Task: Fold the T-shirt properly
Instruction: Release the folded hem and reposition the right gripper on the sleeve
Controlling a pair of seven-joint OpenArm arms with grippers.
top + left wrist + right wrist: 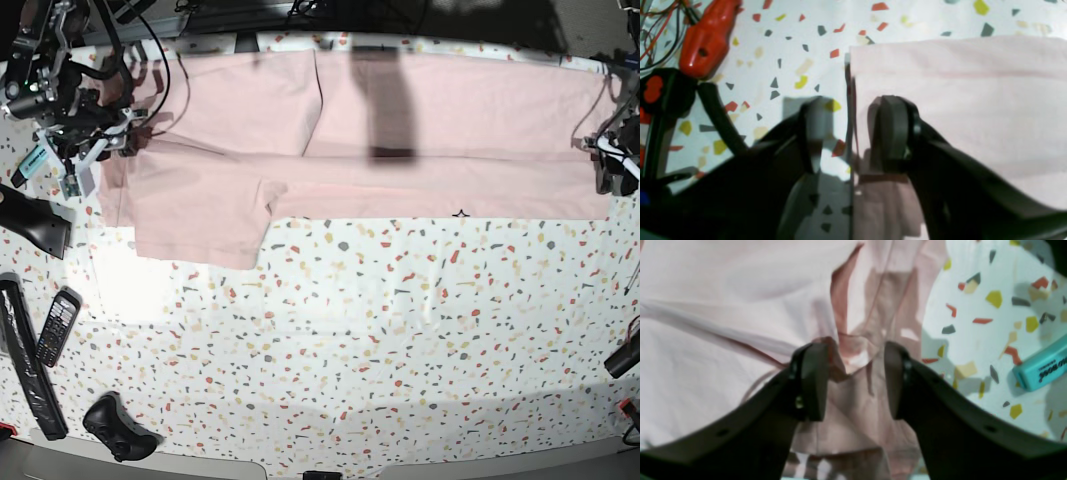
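I saw the T-shirt (400, 130) lying flat as a long pale pink band across the far side of the terrazzo tabletop (380, 320), folded lengthwise, with one sleeve part hanging lower toward the near side at the base view's left. No lettering showed on the side facing up.

My left gripper (853, 133) sat at the band's end on the base view's right. Through the left wrist camera its fingers (893, 130) stood apart: one over the pink cloth, the other over bare tabletop, with the shirt's straight edge running between them. I could see nothing clamped there; the cloth lay loose between and under the fingers.

My right gripper (853, 380) was at the opposite end, over the bunched, creased part of the shirt. Its fingers (810, 380) were also spread, with a gap between them, and a rumpled ridge of fabric rose in that gap. Whether that ridge touched either finger, I could not tell; it did not look pinched.

Just beside the shirt's end, in the right wrist view, a teal object with dark lettering (1043, 368) lay on the tabletop. The left wrist view showed a red tool (706, 36) and some wires well apart from the shirt's edge. Near the front left of the base view lay a phone handset (57, 325), a black game controller (120, 428) and a long black bar (28, 365).
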